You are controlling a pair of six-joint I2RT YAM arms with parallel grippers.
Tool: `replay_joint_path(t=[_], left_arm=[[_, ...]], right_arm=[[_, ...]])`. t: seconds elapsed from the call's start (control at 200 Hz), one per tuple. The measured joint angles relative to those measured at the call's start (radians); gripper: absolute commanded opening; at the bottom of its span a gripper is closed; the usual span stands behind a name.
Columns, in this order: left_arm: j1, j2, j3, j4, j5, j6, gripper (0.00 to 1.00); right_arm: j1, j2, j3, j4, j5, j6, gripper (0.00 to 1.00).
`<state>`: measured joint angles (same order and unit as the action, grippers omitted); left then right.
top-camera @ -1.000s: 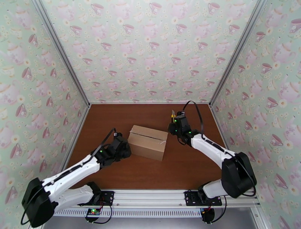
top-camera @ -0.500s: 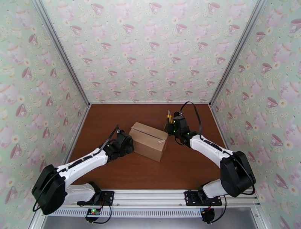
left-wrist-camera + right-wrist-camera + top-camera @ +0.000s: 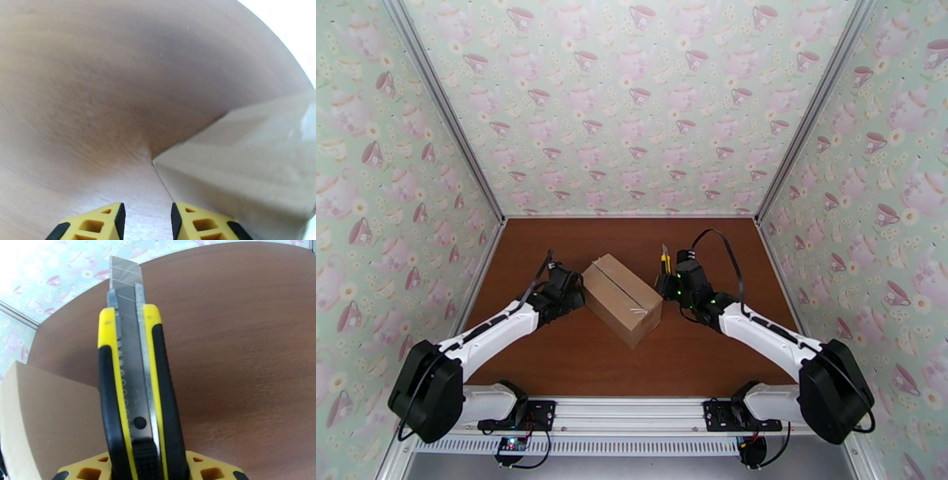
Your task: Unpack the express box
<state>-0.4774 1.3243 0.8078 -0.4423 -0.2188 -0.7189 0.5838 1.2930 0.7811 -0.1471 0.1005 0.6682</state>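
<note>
From above, you see the brown cardboard box (image 3: pixel 620 300) sitting closed near the middle of the worktop (image 3: pixel 695 355), turned at an angle, with a tape strip along its top seam. Your left tool (image 3: pixel 577 296) is low at the box's left side, just beside the cardboard; you cannot tell from here whether it touches. Your right tool (image 3: pixel 666 278) is just off the box's right end, gripping a yellow and black knife (image 3: pixel 664 263) that points away from the arm bases. In the left wrist view, your left tool (image 3: pixel 146 223) shows two yellow fingers (image 3: pixel 93 227) set a narrow gap apart with nothing between them, over bare worktop (image 3: pixel 98 98); a lower corner of the box (image 3: pixel 245 165) lies just ahead, and one finger is close against the box's near face. In the right wrist view, your right tool (image 3: pixel 146 473) is clamped on the handle of the knife (image 3: pixel 136 398), whose segmented blade (image 3: pixel 125 277) is slid out past the handle. A side of the box (image 3: pixel 47 417) stands just to the left of the knife.
</note>
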Motion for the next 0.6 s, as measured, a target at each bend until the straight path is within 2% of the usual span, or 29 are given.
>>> replay_joint_path(t=[0.18, 0.346, 0.496, 0.601], left_arm=[[0.014, -0.009, 0.006, -0.022, -0.003, 0.025, 0.38], [0.014, -0.092, 0.027, -0.112, -0.006, 0.048, 0.39], [0.014, -0.182, 0.12, -0.194, -0.007, 0.079, 0.4], [0.011, -0.191, 0.214, -0.228, 0.011, 0.099, 0.4]], right_arm=[[0.006, -0.039, -0.029, -0.01, 0.023, 0.013, 0.0], [0.006, -0.056, -0.03, -0.047, 0.054, 0.007, 0.0], [0.006, -0.08, -0.03, -0.071, 0.065, -0.003, 0.0], [0.006, -0.098, -0.03, -0.085, 0.066, -0.013, 0.0]])
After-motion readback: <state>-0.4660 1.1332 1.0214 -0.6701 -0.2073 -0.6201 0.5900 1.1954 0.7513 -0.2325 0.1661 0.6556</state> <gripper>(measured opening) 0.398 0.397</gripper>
